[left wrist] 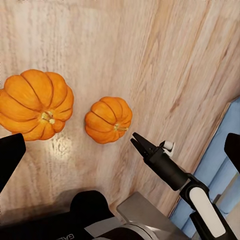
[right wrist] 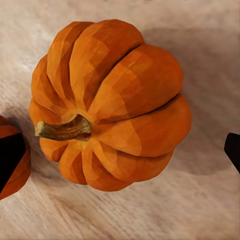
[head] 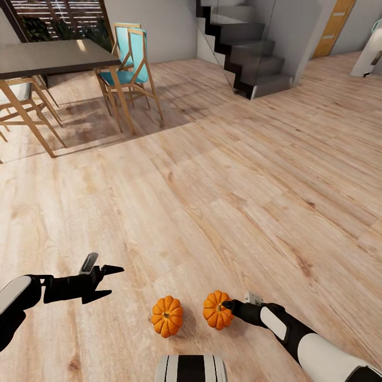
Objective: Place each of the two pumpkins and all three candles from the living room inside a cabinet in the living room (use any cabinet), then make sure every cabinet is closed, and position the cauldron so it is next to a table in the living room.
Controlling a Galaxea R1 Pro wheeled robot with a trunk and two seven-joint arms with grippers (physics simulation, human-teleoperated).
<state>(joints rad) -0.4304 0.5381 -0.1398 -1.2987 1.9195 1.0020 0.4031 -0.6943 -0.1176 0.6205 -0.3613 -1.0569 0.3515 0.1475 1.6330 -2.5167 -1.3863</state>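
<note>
Two orange pumpkins lie on the wood floor just in front of my base, the left pumpkin [head: 167, 317] [left wrist: 36, 104] and the right pumpkin [head: 217, 310] [left wrist: 108, 120] [right wrist: 110, 100]. My right gripper [head: 228, 305] [left wrist: 140, 142] is above the right pumpkin. It is open, and that pumpkin is not between its fingertips. My left gripper [head: 110, 281] hangs open and empty above the floor, left of the left pumpkin. The candles, cauldron and cabinet are out of view.
A dark-topped table [head: 53, 55] on pale wood legs stands far left, with a teal chair [head: 130, 58] beside it. Grey stairs [head: 249, 58] rise at the back, and an orange door [head: 334, 26] is beyond them. My base [head: 191, 369] is at the near edge.
</note>
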